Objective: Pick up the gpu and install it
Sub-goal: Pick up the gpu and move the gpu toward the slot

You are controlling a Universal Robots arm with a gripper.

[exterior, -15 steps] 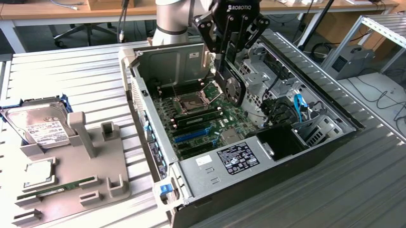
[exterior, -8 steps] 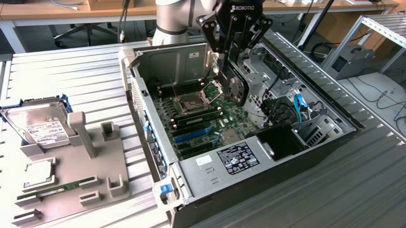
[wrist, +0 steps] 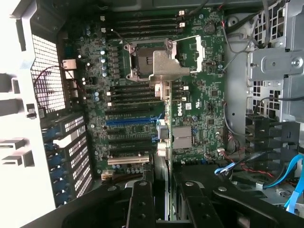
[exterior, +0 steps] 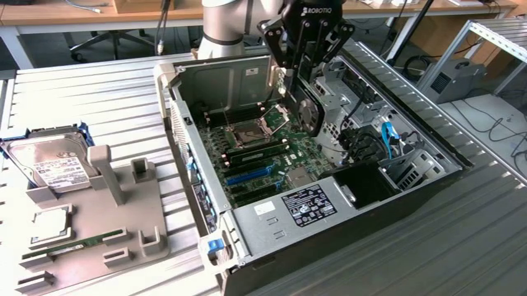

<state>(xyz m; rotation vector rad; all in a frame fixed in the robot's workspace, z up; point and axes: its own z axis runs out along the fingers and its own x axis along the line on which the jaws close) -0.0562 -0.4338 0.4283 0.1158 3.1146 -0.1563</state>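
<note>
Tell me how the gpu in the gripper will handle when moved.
The gpu looks stiff: it hangs on edge from the gripper without sagging. Its exposed fan suggests fragility. Gripped only at its upper part, it might swing if bumped.

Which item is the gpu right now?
Find the open computer case in the middle of the exterior view; the black tool hangs over its motherboard. The gpu is the dark, round-fanned card clamped on edge in that tool, unlike the silver, white-labelled hard drive held in the grey tray.
</note>
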